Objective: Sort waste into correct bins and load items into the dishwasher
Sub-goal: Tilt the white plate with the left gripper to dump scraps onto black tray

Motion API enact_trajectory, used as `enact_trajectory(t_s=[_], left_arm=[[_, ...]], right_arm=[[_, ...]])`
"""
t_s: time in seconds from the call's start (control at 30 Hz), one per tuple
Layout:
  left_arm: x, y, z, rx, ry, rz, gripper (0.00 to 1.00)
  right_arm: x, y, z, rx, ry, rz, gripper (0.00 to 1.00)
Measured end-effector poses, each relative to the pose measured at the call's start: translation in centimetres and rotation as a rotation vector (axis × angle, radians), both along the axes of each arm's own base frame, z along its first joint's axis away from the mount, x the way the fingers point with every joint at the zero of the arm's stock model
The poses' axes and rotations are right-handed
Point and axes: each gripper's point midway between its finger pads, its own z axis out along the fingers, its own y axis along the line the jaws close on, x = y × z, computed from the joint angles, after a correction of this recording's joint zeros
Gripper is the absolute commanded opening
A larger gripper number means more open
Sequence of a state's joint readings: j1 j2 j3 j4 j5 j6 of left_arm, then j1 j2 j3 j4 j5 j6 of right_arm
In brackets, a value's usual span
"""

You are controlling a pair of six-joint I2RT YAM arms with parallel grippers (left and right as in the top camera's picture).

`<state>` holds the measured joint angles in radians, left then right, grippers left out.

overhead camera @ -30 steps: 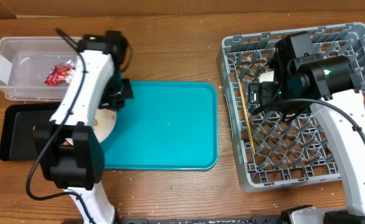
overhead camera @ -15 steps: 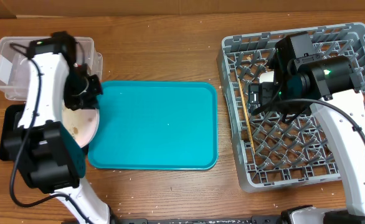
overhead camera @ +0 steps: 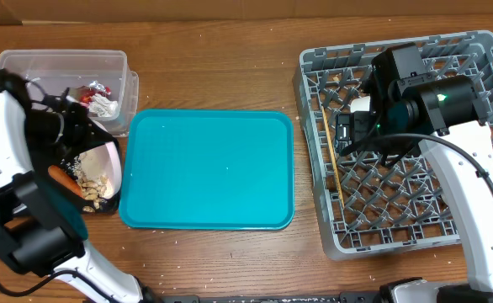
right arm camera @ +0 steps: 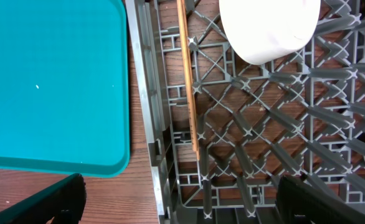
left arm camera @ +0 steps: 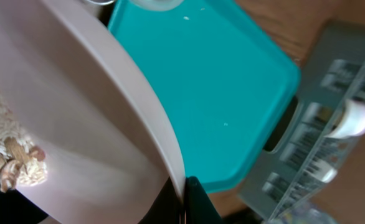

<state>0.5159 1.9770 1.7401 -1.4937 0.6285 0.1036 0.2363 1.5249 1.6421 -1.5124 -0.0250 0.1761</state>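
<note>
My left gripper [left arm camera: 184, 202] is shut on the rim of a pinkish bowl [left arm camera: 76, 106]. The bowl [overhead camera: 102, 162] hangs tilted over the black tray [overhead camera: 110, 204]. Beige food scraps [left arm camera: 14, 163] cling to the bowl's low edge, and more scraps [overhead camera: 93, 187] and an orange carrot [overhead camera: 63, 178] lie below it. The clear tub [overhead camera: 28, 67] holds the red wrapper [overhead camera: 89, 87] and silver foil [overhead camera: 103, 104]. My right gripper [right arm camera: 182, 205] is open and empty above the grey dish rack [overhead camera: 474, 126], near the chopsticks [right arm camera: 189, 81] and a white cup [right arm camera: 270, 25].
The teal tray [overhead camera: 209, 168] lies bare between the bins and the rack. The chopsticks [overhead camera: 332, 156] lie along the rack's left side. The white cup [overhead camera: 360, 104] stands partly under my right arm. The left arm hides most of the black tray.
My left arm has swung left with the bowl, from the teal tray's left edge to over the black tray, uncovering the clear tub. The right arm has not moved.
</note>
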Motion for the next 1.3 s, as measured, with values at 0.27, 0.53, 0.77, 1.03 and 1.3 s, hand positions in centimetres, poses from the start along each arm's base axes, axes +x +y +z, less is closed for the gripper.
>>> enact_trajectory(t_s=[0.27,0.53,0.77,1.03,1.3], left_arm=[[-0.9,0.8,3.0,-0.210,-0.121,0.058,0.04],[-1.1,1.3,4.8,-0.301,-0.211,0.086,0.04],[-1.1,1.8,5.2,-0.314,-0.248,0.097,0.04],[-1.1,2.2,5.8,-0.331,-0.288,0.105,0.04],[-1.1,2.4,5.9,-0.334,-0.300,0.109,0.04]], right_arm=[[0.0,0.0,0.0,0.001,0.001,-0.003,1.00],[0.0,0.0,0.0,0.001,0.001,-0.004,1.00],[0.0,0.0,0.0,0.000,0.001,-0.004,1.00],[0.0,0.0,0.0,0.001,0.001,-0.003,1.00],[0.0,0.0,0.0,0.001,0.001,-0.004,1.00]])
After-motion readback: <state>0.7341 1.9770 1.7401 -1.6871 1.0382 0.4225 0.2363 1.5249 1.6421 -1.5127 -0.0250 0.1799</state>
